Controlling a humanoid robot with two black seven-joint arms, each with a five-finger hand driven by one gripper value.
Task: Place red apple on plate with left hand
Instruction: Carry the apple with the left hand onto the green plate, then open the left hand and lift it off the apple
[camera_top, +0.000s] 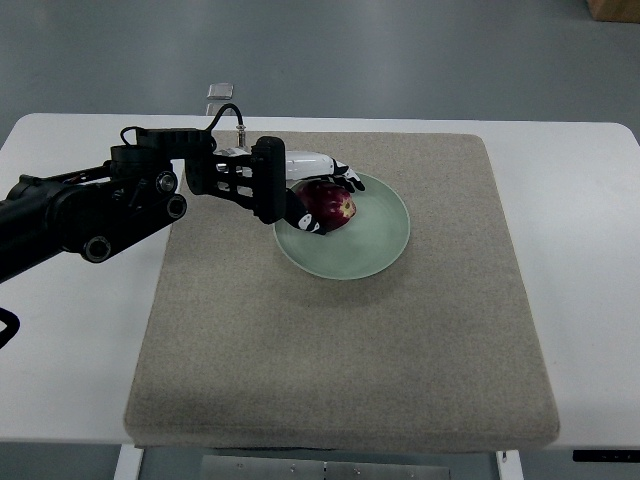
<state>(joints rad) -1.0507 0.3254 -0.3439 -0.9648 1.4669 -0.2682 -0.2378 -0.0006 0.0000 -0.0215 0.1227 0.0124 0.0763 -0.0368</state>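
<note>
One red apple (331, 206) sits over the left part of the pale green plate (380, 250), flanked by the left robot hand (318, 200), whose fingers (345, 180) curl over its top and far side while the thumb side shows below it near the plate's left rim. The robot hand is opening around the apple; whether the fruit already rests on the plate's surface or is just above it cannot be told from this steep view.

An apple of this kind is likely firm, fairly light and smooth-skinned, so it may roll or slip if pinched at a narrow point. A wrap around its widest girth looks like the safest hold, and the skin would bruise only under hard pressure or a drop. Because it is round, it could roll toward the plate's middle once freed, which the shallow dish should contain.

Around the plate lies a square beige mat (340, 380), and the plate stands on its far central part. The mat covers most of a white counter (60, 350). The left arm (90, 210), black and jointed, comes in from the left edge across the counter and the mat's corner. A small clear object (220, 97) stands at the counter's far edge. No right arm is in view.
</note>
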